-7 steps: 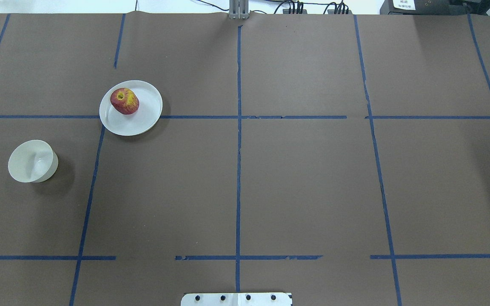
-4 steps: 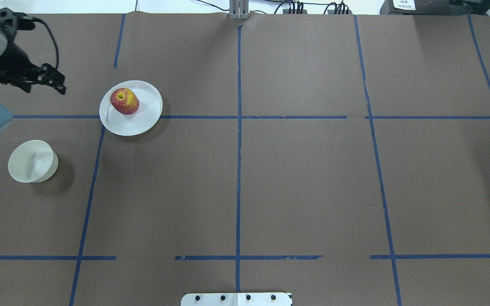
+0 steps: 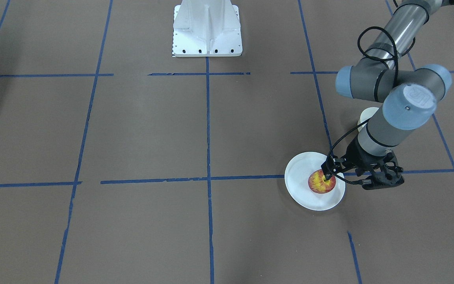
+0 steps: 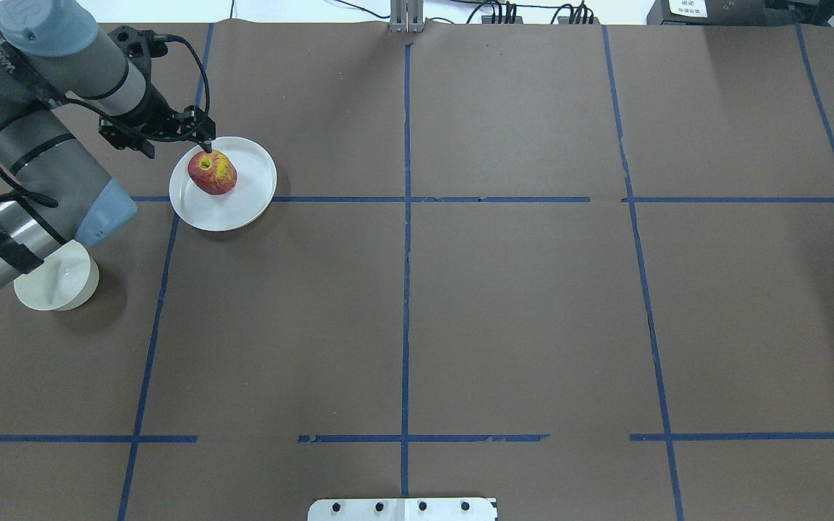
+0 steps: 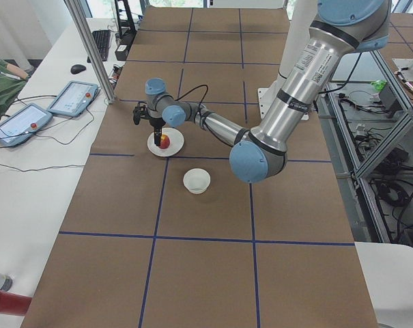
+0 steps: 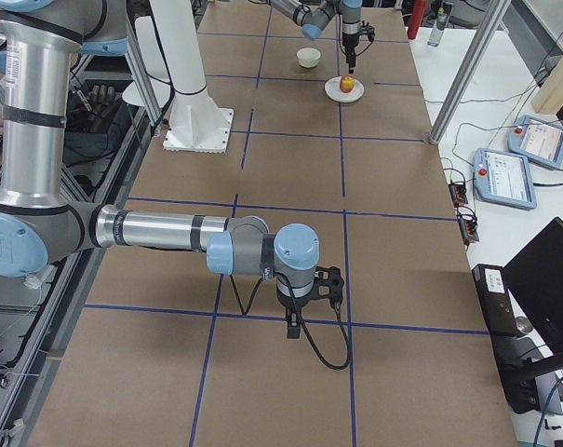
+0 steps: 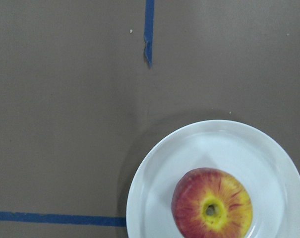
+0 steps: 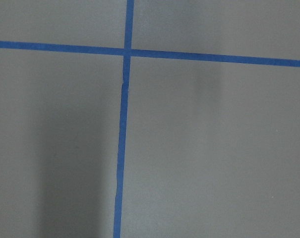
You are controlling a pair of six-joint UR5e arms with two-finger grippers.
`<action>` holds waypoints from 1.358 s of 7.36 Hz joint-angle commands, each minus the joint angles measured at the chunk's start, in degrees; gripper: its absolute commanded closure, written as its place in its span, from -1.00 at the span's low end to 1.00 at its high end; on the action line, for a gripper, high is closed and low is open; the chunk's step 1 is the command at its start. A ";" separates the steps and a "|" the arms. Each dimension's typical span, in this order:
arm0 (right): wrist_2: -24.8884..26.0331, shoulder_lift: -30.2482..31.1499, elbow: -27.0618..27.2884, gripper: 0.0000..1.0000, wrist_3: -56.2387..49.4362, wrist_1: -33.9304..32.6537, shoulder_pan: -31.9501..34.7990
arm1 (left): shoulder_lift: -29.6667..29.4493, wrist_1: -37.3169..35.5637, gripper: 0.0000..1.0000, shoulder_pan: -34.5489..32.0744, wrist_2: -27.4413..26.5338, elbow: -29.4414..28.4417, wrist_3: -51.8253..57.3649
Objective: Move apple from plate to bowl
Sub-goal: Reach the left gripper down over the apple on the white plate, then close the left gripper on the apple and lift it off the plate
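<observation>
Overhead exterior: the left end effector (image 4: 206, 147), wide open and empty, hangs just above the apple (image 4: 212, 172) on the plate (image 4: 252, 182); the bowl (image 4: 62, 282) sits nearby on the desk (image 4: 504, 304).

Even, diffuse light from above, and every view is bright enough. Shadows are soft-edged: a faint one hugs the plate (image 4: 252, 181) rim on the side away from the left fingers (image 4: 206, 147), and a darker one lies beside the bowl (image 4: 55, 286), well apart from them. The left wrist view is sharp on the apple (image 7: 211, 210) under the fingers, the right wrist view shows broad blurry shadow bands on the counter (image 8: 214, 148), and the white strip beyond the fingers in the overhead view is blown out.
</observation>
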State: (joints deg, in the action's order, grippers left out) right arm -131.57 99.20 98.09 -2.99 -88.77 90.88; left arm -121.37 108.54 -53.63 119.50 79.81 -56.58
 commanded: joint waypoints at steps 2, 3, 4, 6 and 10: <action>0.00 0.03 0.00 -1.00 0.00 0.00 0.00 | -1.85 2.91 -1.00 2.39 -1.28 -3.78 -3.53; 0.00 0.03 0.00 -1.00 0.00 0.00 0.00 | -1.76 3.00 -1.00 3.17 -1.28 -4.04 -4.41; 0.00 0.03 0.00 -1.00 0.00 0.00 0.00 | -1.76 4.83 -1.00 3.70 -1.28 -5.18 -4.76; 0.00 0.03 0.00 -1.00 0.00 0.00 0.00 | -1.67 6.78 -0.97 3.97 -2.86 -6.59 -4.77; 0.00 0.03 0.00 -1.00 0.00 0.00 0.00 | -1.24 5.55 0.70 1.88 -0.25 -4.94 -4.15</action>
State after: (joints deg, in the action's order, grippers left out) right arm -131.57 99.21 98.09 -2.99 -88.78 90.88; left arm -122.82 114.61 -50.43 117.51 73.85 -60.87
